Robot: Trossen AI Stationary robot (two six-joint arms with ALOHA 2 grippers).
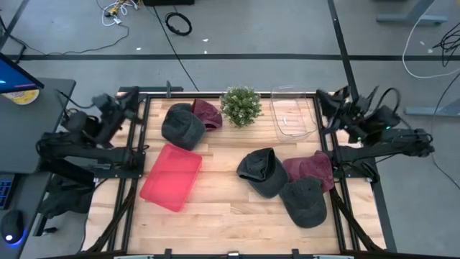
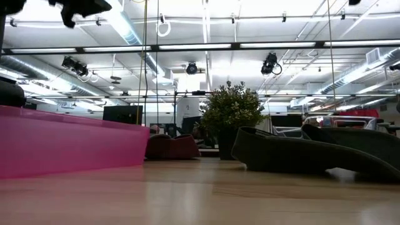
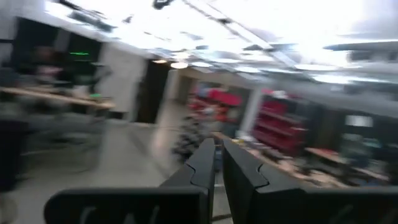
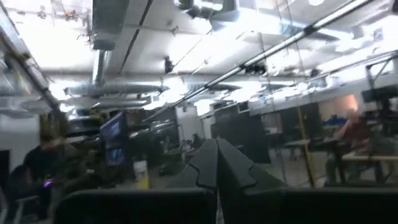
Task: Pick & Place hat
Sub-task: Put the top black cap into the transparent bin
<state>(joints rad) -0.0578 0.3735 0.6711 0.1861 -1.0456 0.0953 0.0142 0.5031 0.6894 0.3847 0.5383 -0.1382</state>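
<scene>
Several hats lie flat on the wooden table. A dark grey hat (image 1: 182, 126) touches a maroon hat (image 1: 207, 113) near the far edge. Two dark grey hats (image 1: 262, 171) (image 1: 305, 200) and a maroon hat (image 1: 310, 169) overlap at the right. The low view shows the maroon hat (image 2: 172, 147) and a dark hat (image 2: 312, 153). My left gripper (image 1: 133, 97) (image 3: 217, 165) is raised over the far left corner, shut and holding nothing. My right gripper (image 1: 327, 101) (image 4: 217, 163) is raised over the far right corner, also shut and holding nothing. Both wrist views look out into the room.
A pink tray (image 1: 170, 178) (image 2: 62, 144) sits on the left half of the table. A small potted plant (image 1: 241, 106) (image 2: 231, 115) and a clear plastic container (image 1: 292, 113) stand at the far edge. Bare wood lies along the near edge.
</scene>
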